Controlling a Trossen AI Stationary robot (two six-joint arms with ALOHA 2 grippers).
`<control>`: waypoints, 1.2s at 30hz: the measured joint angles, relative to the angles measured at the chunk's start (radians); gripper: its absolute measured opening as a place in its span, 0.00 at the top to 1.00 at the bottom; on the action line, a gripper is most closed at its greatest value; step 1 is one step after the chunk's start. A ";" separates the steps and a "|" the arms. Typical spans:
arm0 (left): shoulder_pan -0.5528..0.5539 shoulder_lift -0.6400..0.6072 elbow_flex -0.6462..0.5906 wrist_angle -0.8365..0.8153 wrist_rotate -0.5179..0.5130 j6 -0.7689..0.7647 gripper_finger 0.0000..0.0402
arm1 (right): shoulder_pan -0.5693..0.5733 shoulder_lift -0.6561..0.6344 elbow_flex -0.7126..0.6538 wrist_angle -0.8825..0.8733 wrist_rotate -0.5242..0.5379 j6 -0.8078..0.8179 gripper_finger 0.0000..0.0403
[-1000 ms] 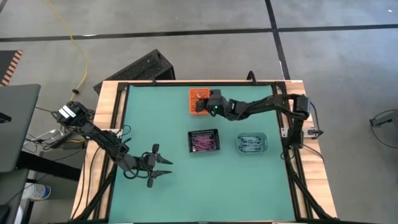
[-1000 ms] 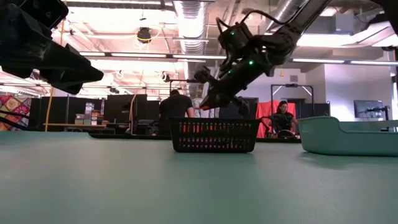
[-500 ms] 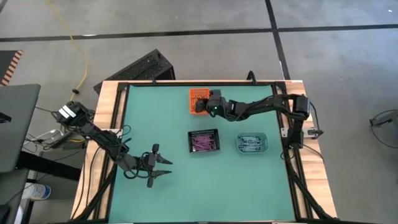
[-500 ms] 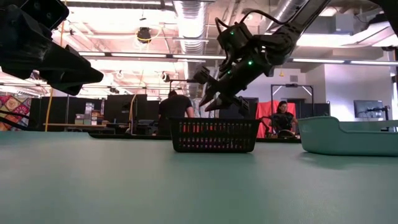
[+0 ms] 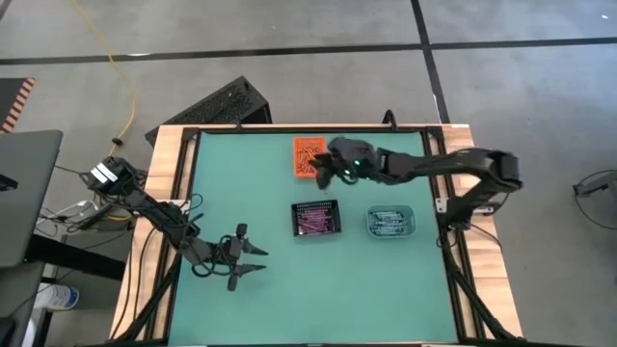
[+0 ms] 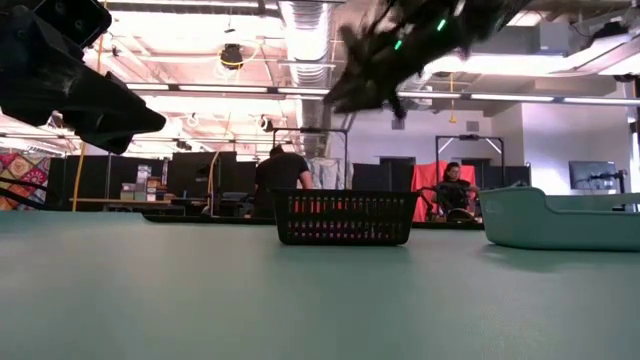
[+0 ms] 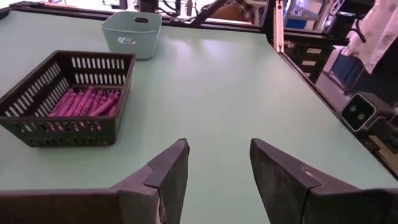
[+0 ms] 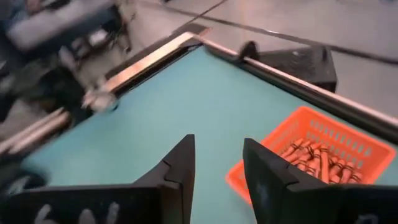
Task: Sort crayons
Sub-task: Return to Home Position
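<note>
Orange crayons [image 8: 317, 160] lie in the orange bin [image 5: 307, 146] at the far middle of the table. Purple crayons [image 7: 84, 102] fill the black mesh bin [image 5: 315, 219], and pale blue ones [image 5: 389, 222] lie in the teal bin [image 5: 409, 229] to its right. My right gripper [image 8: 217, 165] hangs open high above the table, just near of the orange bin, with nothing between its fingers. My left gripper [image 7: 219, 165] stands open above the table's near left, pointing toward the mesh bin, with nothing between its fingers.
A black mesh box [image 5: 224, 104] lies on the floor beyond the table's far left corner. Bare green mat [image 5: 337, 289] stretches across the near half. People [image 6: 280, 175] stand in the room behind the table.
My right gripper has opened over the orange bin, then risen steeply and drawn back a little toward the table's near side, rolling as it went. The bins have stayed in place.
</note>
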 joint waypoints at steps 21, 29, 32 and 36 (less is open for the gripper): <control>0.268 -0.674 0.000 -0.395 0.336 0.195 0.60 | 0.517 -0.536 -0.540 0.295 0.303 -0.479 0.71; 0.325 -0.908 0.000 -0.640 0.324 0.189 0.60 | 0.545 -0.772 -0.732 0.353 0.304 -0.431 0.71; 0.328 -0.977 0.000 -0.734 0.304 0.185 0.60 | 0.574 -0.855 -0.776 0.356 0.304 -0.435 0.71; 0.328 -1.038 -0.017 -0.781 0.294 0.153 0.60 | 0.595 -0.919 -0.845 0.391 0.303 -0.436 0.71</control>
